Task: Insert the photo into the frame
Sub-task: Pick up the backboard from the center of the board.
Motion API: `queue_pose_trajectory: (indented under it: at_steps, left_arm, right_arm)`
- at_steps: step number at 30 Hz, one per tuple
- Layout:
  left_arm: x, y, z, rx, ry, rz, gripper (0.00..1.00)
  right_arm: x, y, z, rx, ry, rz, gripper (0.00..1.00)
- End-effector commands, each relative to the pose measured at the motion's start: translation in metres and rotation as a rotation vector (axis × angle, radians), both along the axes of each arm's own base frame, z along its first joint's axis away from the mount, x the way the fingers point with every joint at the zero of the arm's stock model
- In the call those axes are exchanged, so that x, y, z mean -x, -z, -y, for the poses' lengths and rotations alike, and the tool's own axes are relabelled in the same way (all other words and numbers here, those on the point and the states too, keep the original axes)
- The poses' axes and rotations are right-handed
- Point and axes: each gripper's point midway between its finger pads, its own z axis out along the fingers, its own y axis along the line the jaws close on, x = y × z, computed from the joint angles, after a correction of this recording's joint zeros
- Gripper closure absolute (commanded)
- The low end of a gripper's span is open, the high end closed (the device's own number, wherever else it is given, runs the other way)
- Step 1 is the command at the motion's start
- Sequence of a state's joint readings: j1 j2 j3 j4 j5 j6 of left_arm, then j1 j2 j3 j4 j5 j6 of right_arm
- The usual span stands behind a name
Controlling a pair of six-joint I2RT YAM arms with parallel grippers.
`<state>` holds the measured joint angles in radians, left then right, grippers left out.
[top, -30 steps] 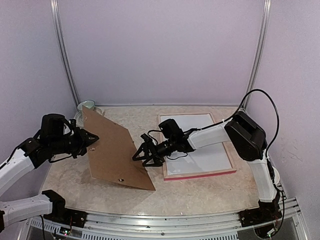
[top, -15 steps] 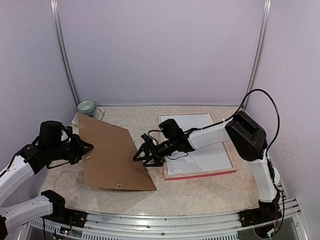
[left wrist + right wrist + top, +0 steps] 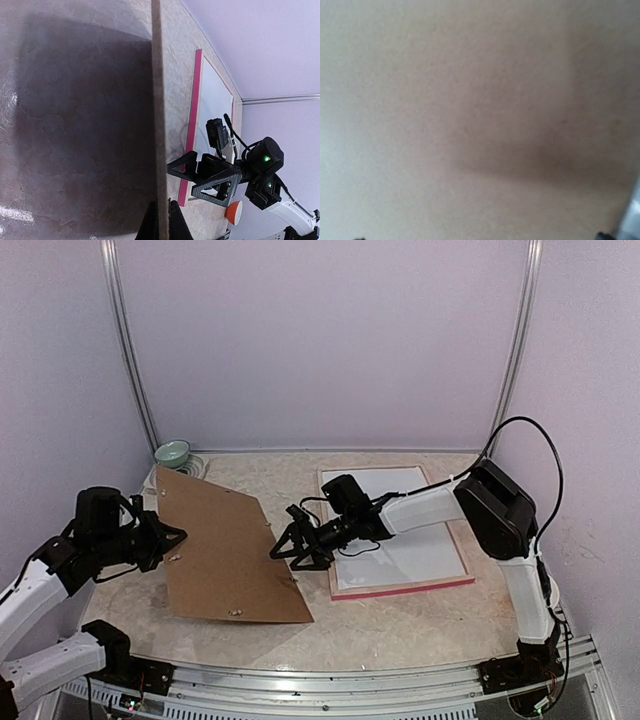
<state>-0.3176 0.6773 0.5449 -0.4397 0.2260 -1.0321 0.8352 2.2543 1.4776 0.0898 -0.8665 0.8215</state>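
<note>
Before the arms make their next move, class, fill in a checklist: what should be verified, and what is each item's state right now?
1. Left gripper shut on the brown backing board at its left edge: ok.
2. Right gripper open, holding nothing: ok.
3. Backing board apart from the pink frame: ok.
4. Frame lying flat on the table: ok.
5. Sunset photo located: cannot tell; only a white sheet shows inside the frame.

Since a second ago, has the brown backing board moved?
Yes. The brown backing board has tipped down flatter; its far corner now clears the green bowl.
</note>
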Motion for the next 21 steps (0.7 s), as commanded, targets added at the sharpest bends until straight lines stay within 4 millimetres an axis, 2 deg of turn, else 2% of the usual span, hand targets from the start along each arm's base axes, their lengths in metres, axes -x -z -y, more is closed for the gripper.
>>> queue_pose_trajectory:
  at_steps: [1,7,13,16,21]
  left_arm:
    - [-0.008,-0.033,0.001,0.046,0.007,0.152,1.0]
    - [-0.008,-0.057,0.002,0.077,0.015,0.264,1.0]
    - [-0.007,-0.081,0.009,0.098,0.069,0.375,1.0]
    - [-0.004,-0.099,0.016,0.105,0.122,0.473,1.0]
    - [0.01,-0.135,0.027,0.109,0.232,0.73,1.0]
  right_arm:
    - [-0.02,-0.032,0.019,-0.034,0.036,0.057,0.01]
    - [-0.032,-0.067,0.035,-0.11,0.048,0.106,0.01]
    - [-0.036,-0.1,0.043,-0.179,0.034,0.167,0.01]
    - [-0.042,-0.112,0.05,-0.198,0.033,0.198,0.01]
    - [-0.059,-0.139,0.074,-0.181,0.062,0.327,0.01]
